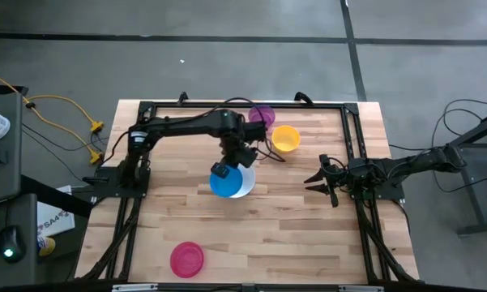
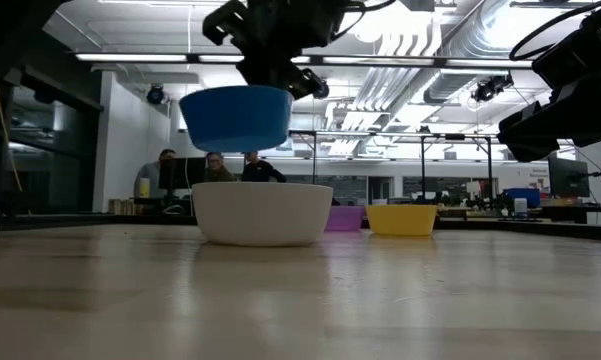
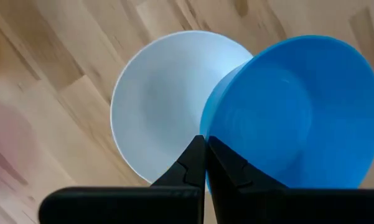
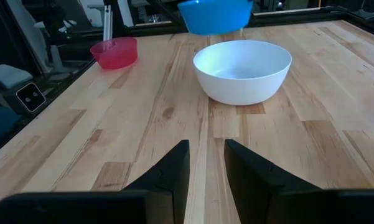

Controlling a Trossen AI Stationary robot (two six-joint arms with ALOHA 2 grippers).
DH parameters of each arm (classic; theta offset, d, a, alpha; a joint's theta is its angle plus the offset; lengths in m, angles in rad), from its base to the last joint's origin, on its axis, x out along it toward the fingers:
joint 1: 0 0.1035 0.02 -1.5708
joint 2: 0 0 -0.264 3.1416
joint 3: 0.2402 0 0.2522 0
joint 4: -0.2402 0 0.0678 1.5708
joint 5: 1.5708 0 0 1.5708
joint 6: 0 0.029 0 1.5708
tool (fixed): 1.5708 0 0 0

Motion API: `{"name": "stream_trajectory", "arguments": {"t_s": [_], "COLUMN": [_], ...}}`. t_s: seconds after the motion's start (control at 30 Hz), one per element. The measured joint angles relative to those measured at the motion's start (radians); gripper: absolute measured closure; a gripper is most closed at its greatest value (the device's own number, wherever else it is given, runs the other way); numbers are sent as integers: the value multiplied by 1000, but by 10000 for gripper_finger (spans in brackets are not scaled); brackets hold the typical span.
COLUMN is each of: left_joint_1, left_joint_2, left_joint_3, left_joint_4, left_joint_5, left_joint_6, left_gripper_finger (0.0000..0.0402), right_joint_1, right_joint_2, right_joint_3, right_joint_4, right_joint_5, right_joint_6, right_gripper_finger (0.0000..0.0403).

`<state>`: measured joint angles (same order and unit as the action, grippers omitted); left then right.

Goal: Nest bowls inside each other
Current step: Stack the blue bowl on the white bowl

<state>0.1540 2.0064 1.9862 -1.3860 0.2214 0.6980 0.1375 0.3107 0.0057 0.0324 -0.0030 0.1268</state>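
Two fingers [image 3: 205, 163] of the left gripper [image 1: 224, 169] are being pressed together on the rim of the blue bowl [image 2: 236, 116], which is being held in the air above the white bowl [image 2: 263, 212], a little off its centre. From the thinness of its wall, the blue bowl is being judged light, stiff and smooth, so a pinch across the rim is being taken as the right hold; the slick plastic could slip or tilt if the pinch were eased too early. The white bowl is being left standing near the middle of the desk [image 1: 308, 235], empty and upright.

The right gripper [image 1: 325, 182] is being kept low at the right side of the desk, its fingers [image 4: 171, 165] parted and holding nothing, pointed toward the white bowl.

Farther out, the purple bowl [image 1: 262, 114] and the yellow bowl [image 1: 286, 138] are being left just beside each other near the far edge, and the red bowl [image 1: 186, 259] is being left well apart near the front edge. None is nested yet.
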Motion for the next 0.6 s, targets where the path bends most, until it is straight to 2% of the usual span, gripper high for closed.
{"name": "stream_trajectory", "arguments": {"t_s": [0.6], "left_joint_1": [45], "left_joint_2": [77], "left_joint_3": [-2], "left_joint_4": [57], "left_joint_5": [9], "left_joint_6": [56], "left_gripper_finger": [402], "right_joint_1": [0], "right_joint_2": [0], "right_joint_3": [0], "right_joint_4": [-1], "right_joint_5": [0], "right_joint_6": [0], "right_gripper_finger": [308]}}
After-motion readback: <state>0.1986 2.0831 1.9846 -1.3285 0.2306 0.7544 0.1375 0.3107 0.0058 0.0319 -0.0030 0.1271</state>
